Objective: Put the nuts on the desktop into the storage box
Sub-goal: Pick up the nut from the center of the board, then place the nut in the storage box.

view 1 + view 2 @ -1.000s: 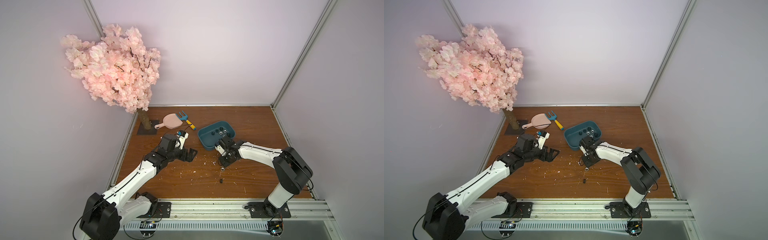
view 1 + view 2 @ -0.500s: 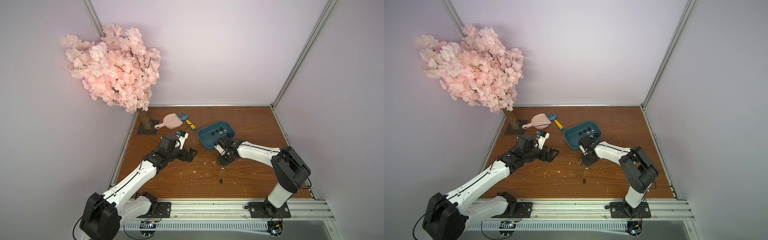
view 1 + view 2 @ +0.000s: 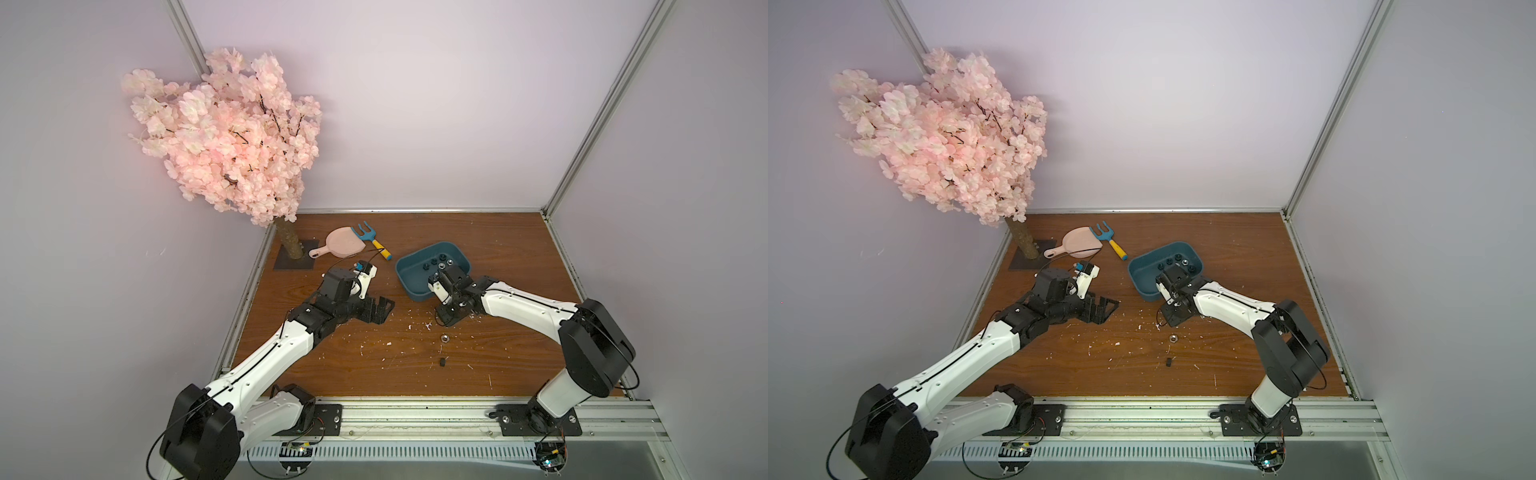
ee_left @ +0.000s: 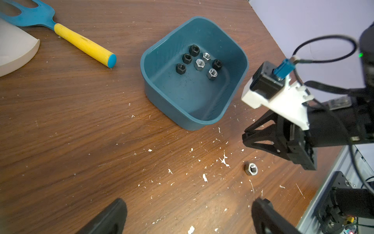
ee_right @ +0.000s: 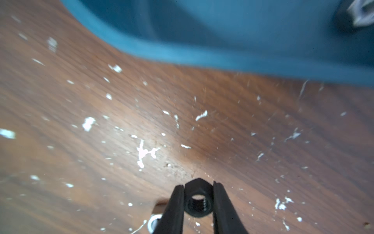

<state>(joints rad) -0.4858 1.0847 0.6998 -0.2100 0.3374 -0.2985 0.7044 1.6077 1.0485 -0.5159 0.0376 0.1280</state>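
Since a black nut (image 5: 198,200) is pinched between the fingers of the right hand (image 5: 198,185), the pick step is judged complete and the carry to the storage box (image 4: 182,97) is judged to be next. The nut is gripped across two opposite flats, with its bore turned toward the wrist camera. Whether it has cleared the surface (image 4: 81,131) cannot be told; the fingertips are seen low over the wood.

Key relation: the box lies directly ahead of the right fingertips, near but apart from them. Its near wall stands between the held nut and the box floor, so a lift over the rim is judged necessary before release. A catch on that flared rim is noted as the main risk.

Seven nuts (image 4: 199,64) are counted inside the box, clustered toward its far end. Two are left on the surface: a silver nut (image 4: 251,169) just beside the right hand, and a small black one (image 3: 443,362) a little further toward the rail.

The left hand (image 3: 384,309) is held spread wide and empty, off to the other side of the box. The right arm is clearly nearer to both the box and the remaining nuts.
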